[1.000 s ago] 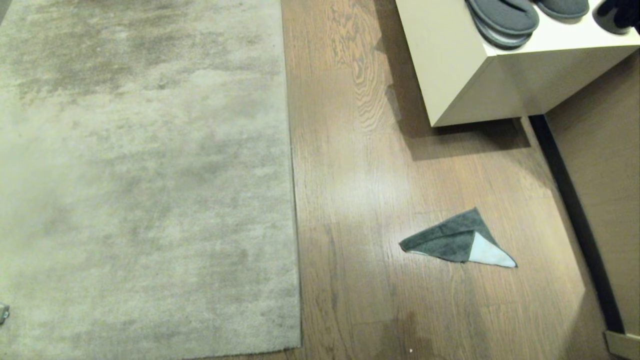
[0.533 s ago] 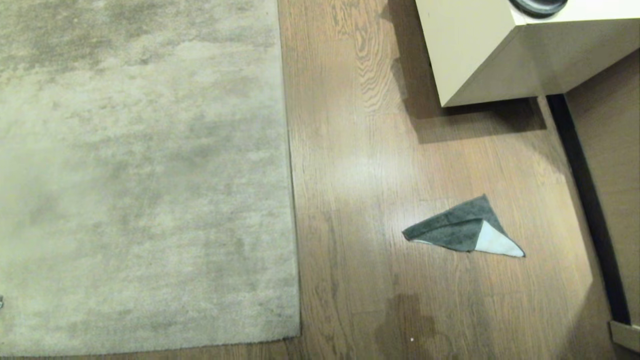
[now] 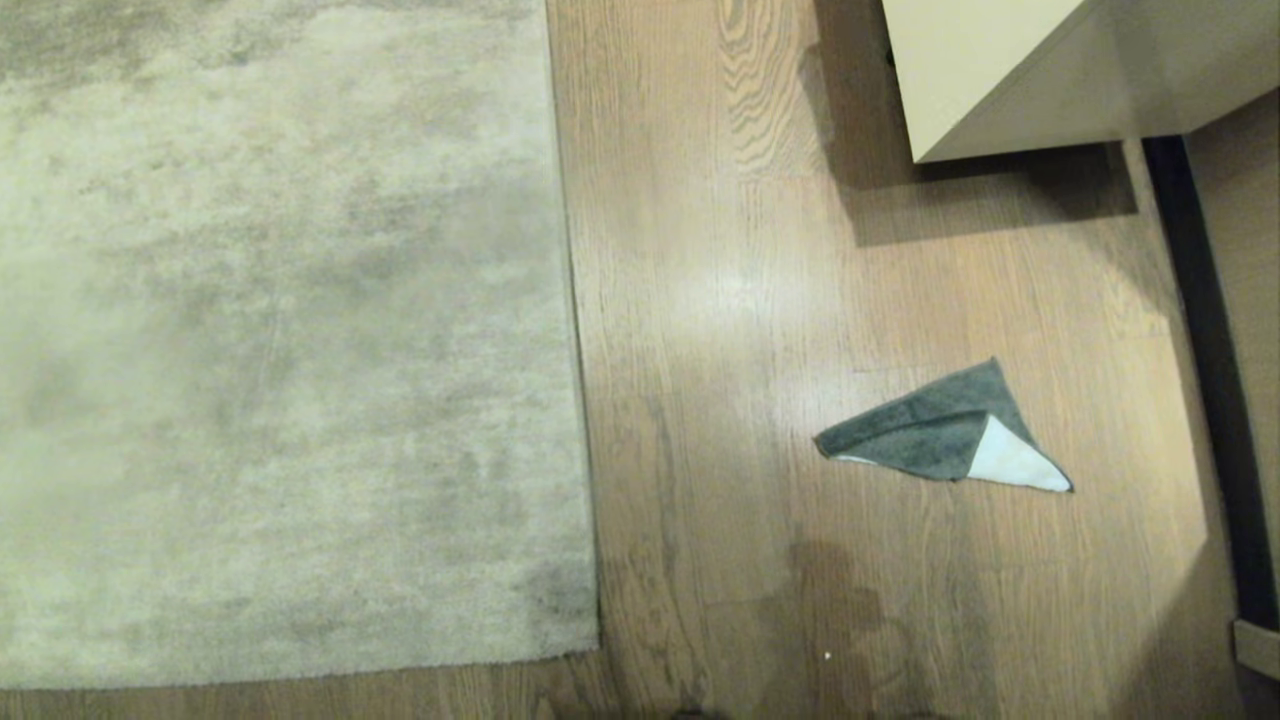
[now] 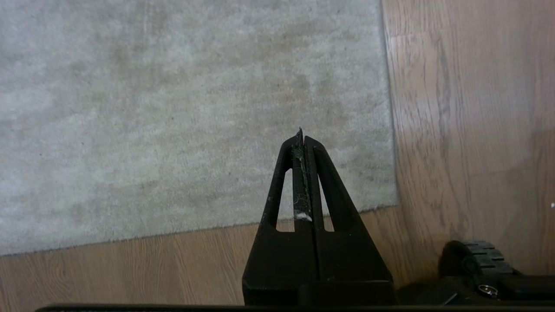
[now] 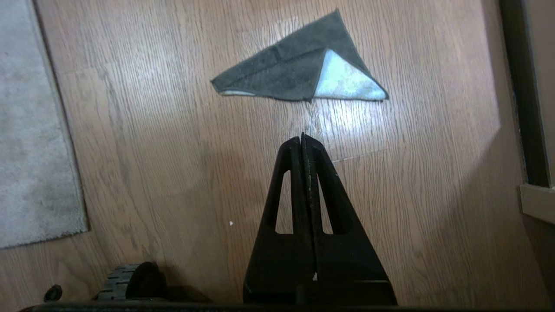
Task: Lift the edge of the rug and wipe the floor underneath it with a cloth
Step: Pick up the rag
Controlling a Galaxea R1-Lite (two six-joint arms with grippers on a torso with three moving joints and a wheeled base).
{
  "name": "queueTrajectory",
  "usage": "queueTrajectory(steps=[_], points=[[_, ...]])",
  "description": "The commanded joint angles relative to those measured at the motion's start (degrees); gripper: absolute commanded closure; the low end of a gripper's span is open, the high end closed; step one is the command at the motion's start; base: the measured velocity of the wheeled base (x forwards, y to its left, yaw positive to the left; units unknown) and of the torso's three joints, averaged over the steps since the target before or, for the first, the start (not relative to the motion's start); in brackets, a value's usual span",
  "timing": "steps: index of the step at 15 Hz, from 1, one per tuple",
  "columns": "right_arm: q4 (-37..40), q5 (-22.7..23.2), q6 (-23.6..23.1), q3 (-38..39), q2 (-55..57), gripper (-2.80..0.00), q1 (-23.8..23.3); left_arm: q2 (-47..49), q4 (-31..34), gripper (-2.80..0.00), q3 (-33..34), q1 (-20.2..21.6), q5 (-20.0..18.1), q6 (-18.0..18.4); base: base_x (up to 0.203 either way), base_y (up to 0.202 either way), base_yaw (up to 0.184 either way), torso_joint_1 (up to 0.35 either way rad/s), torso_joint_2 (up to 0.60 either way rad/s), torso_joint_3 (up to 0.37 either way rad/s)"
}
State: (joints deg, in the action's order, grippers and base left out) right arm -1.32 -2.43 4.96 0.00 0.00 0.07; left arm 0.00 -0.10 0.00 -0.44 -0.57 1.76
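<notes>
Cloth (image 3: 940,432) lies folded on the floor (image 3: 720,330), well right of the rug edge (image 3: 572,350), which I see lying flat. My left gripper (image 4: 302,135) hangs clenched, empty, above the rug corner; my right gripper (image 5: 302,138) hangs clenched, empty, near the cloth. A cream cabinet (image 3: 990,70) stands beyond.
</notes>
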Motion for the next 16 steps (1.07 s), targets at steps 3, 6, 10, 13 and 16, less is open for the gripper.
queueTrajectory(steps=[3, 6, 10, 13, 16], points=[[0.0, 0.0, 0.0, 0.0, 0.0, 0.0, 0.0, 0.0, 0.0, 0.0, 0.0, 0.0, 0.0, -0.1, 0.0, 0.0, 0.0, 0.002, 0.0, -0.196], [0.0, 0.0, 0.0, 0.0, 0.0, 0.0, 0.0, 0.0, -0.1, 0.0, 0.0, 0.0, 0.0, -0.3, 0.0, 0.0, 0.0, 0.001, 0.0, -0.197], [0.0, -0.1, 0.0, 0.0, 0.0, 0.0, 0.0, 0.0, -0.1, 0.0, 0.0, 0.0, 0.0, -0.7, 0.0, 0.0, 0.0, 0.003, 0.0, -0.198], [0.0, 0.0, 0.0, 0.0, 0.0, 0.0, 0.0, 0.0, -0.1, 0.0, 0.0, 0.0, 0.0, -0.8, 0.0, 0.0, 0.0, 0.004, 0.0, -0.196], [0.0, 0.0, 0.0, 0.0, 0.0, 0.0, 0.0, 0.0, -0.1, 0.0, 0.0, 0.0, 0.0, -0.8, 0.0, 0.0, 0.0, 0.005, 0.0, -0.195]])
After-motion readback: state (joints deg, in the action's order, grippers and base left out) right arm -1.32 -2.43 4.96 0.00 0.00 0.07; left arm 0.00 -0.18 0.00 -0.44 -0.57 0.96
